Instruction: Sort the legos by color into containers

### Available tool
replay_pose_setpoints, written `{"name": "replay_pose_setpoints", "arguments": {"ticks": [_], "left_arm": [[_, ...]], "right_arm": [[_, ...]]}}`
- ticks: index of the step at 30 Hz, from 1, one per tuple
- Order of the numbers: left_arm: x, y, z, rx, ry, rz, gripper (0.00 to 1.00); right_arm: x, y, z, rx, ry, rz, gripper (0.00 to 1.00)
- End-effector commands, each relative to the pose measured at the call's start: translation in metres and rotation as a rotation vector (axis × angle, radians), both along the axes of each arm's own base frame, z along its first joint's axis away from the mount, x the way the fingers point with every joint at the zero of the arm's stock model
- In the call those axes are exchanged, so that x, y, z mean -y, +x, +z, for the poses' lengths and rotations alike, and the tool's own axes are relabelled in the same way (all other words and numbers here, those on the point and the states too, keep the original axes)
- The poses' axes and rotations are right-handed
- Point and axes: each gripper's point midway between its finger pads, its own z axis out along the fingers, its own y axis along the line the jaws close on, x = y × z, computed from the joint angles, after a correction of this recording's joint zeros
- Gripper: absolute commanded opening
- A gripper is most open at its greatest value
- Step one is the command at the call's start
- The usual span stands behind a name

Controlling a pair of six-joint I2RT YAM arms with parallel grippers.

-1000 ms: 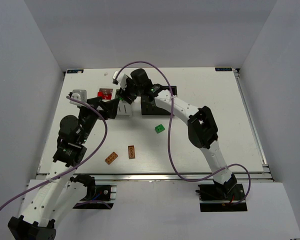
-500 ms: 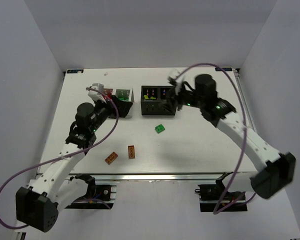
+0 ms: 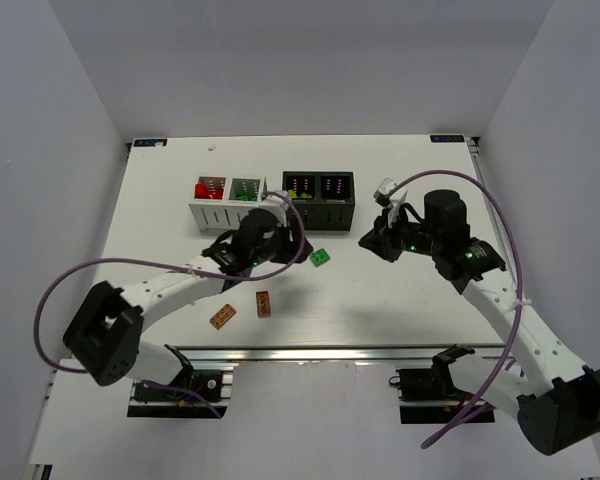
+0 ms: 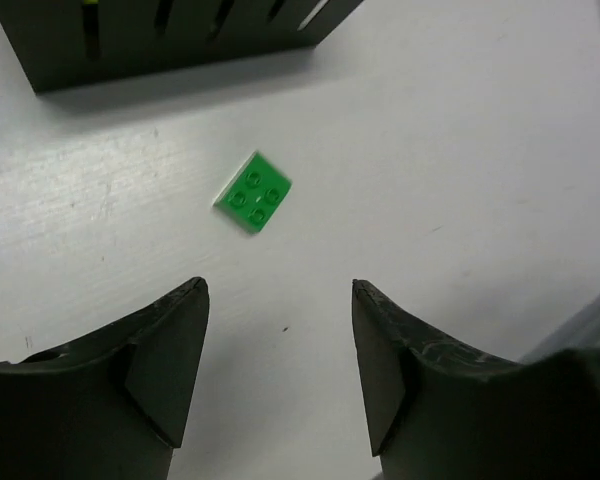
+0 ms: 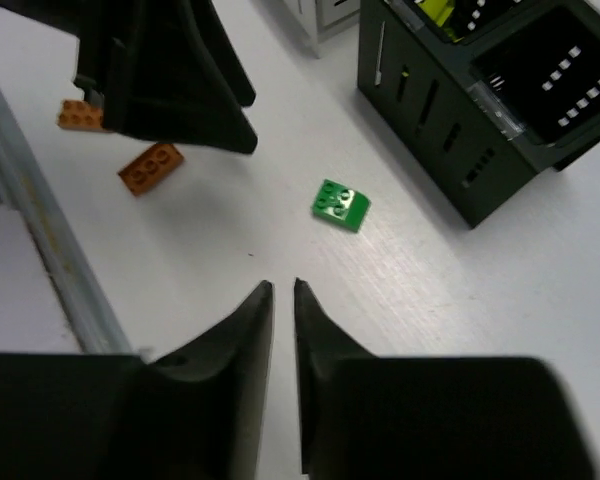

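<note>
Progress, judging by what lies where: partly done. White container (image 3: 215, 213), upper centre of top view, has red legos (image 3: 211, 188) in its left compartment and green legos (image 3: 245, 187) in the right. Black container (image 3: 318, 215), just right of it, shows yellow-green legos (image 3: 301, 185) in the left compartment; right one looks empty, can't be sure.

Still out on the tabletop (image 3: 430, 290): loose green lego (image 3: 320, 258) just below the black box, plus 2 brown-orange legos (image 3: 264, 303) lower, centre-left, nr the front edge. So 3 to go, prob.

Pose: left arm (image 3: 170, 285) stretches frm lower left up to mid-frame. Left gripper (image 4: 280, 370) is tilted down w/ the loose green lego ahead of it, not between the fingers. Fingers moderately wide, nothing held. Right gripper (image 5: 283, 292) hangs right of centre, aimed toward the same lego but apart frm it. Fingers almost closed, only a thin slit, empty.
</note>
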Motion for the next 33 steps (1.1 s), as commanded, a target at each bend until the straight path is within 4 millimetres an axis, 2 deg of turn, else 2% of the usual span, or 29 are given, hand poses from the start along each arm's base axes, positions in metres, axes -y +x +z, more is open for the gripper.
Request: {"name": "replay_pose_setpoints", "arguments": {"ticks": [1, 3, 4, 6, 7, 8, 11, 12, 17, 18, 20, 25, 32, 33], "left_arm": [[-0.006, -0.003, -0.037, -0.017, 0.22, 0.104, 0.69], [-0.002, -0.001, -0.04, 0.007, 0.288, 0.09, 0.76], [0.001, -0.002, -0.05, 0.009, 0.342, 0.077, 0.79], [0.007, 0.002, -0.05, 0.042, 0.4, 0.034, 0.81], [0.009, 0.003, -0.056, 0.053, 0.444, -0.007, 0.83], [0.01, 0.005, -0.058, 0.06, 0.464, -0.027, 0.85], [0.019, 0.008, -0.063, 0.102, 0.519, -0.139, 0.87], [0.023, 0.01, -0.064, 0.114, 0.523, -0.159, 0.87], [0.046, 0.013, -0.081, 0.143, 0.529, -0.291, 0.87], [0.048, 0.012, -0.09, 0.127, 0.541, -0.312, 0.87], [0.054, 0.014, -0.091, 0.14, 0.545, -0.334, 0.85], [0.054, 0.021, -0.09, 0.213, 0.578, -0.369, 0.85], [0.057, 0.027, -0.107, 0.21, 0.641, -0.414, 0.84], [0.06, 0.03, -0.104, 0.216, 0.639, -0.412, 0.84]], "right_arm": [[0.007, 0.005, -0.001, 0.044, -0.028, -0.033, 0.12], [0.009, 0.006, -0.003, 0.058, -0.048, -0.032, 0.1], [0.01, 0.006, -0.002, 0.07, -0.051, -0.027, 0.11], [0.01, 0.005, 0.001, 0.111, -0.056, -0.012, 0.23], [0.011, 0.004, -0.001, 0.114, -0.057, -0.009, 0.29], [0.01, 0.002, 0.0, 0.12, -0.054, 0.006, 0.41], [0.01, -0.002, 0.003, 0.154, -0.056, 0.031, 0.67], [0.011, -0.002, 0.004, 0.17, -0.062, 0.039, 0.71], [0.012, -0.002, 0.003, 0.195, -0.071, 0.045, 0.74], [0.011, -0.002, 0.002, 0.192, -0.071, 0.048, 0.74], [0.011, -0.003, 0.001, 0.191, -0.072, 0.05, 0.74], [0.011, -0.004, 0.004, 0.199, -0.065, 0.056, 0.74], [0.011, -0.004, 0.002, 0.199, -0.064, 0.056, 0.74], [0.011, -0.004, 0.002, 0.2, -0.063, 0.056, 0.74]]}}
